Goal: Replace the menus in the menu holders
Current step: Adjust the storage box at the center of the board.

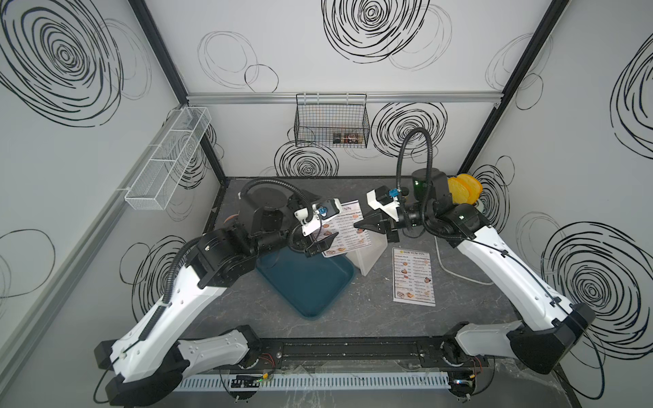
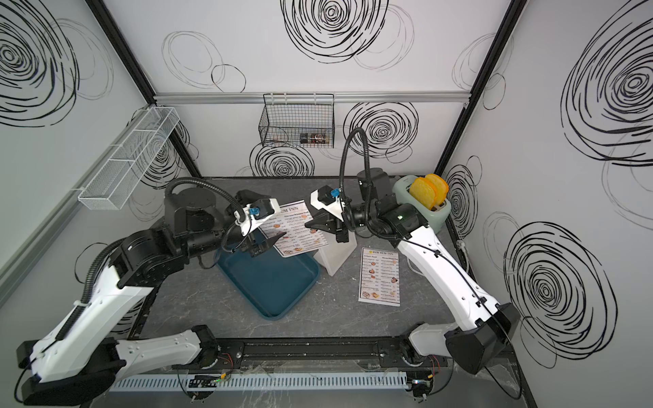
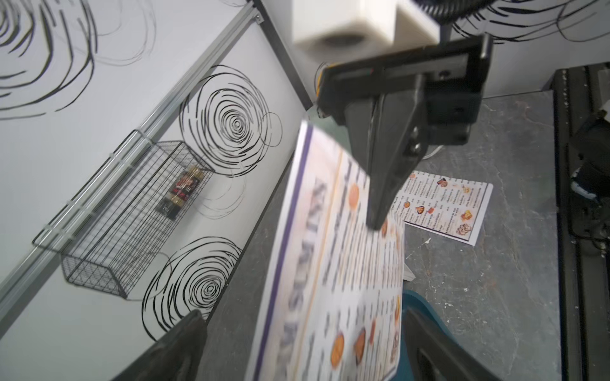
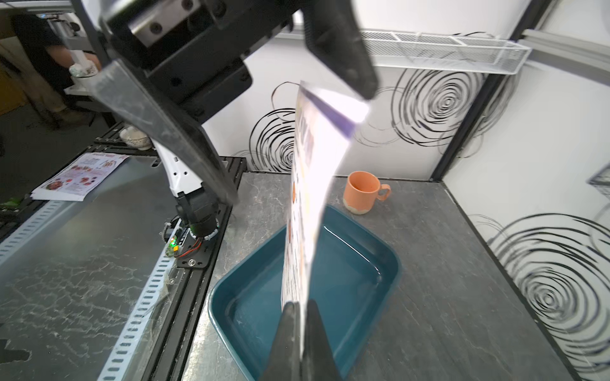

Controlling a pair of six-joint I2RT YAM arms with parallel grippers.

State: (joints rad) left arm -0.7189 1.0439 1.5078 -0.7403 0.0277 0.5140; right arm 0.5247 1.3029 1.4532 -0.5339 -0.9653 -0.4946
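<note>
Menu in right hand above teal tray

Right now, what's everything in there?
table: one, grey, underneath
tray: one, teal, centre
menu holder: one, white, beside tray
flat menu: one, white, on table
held menu: one, white, raised near tray
toaster: one, pale green, back right corner
toast: two, yellow, in toaster
mug: one, orange, by left wall
wire basket: one, black, back wall
mesh basket: one, white, left wall
left gripper: one, black, open around held menu
right gripper: one, black, shut on held menu
</note>
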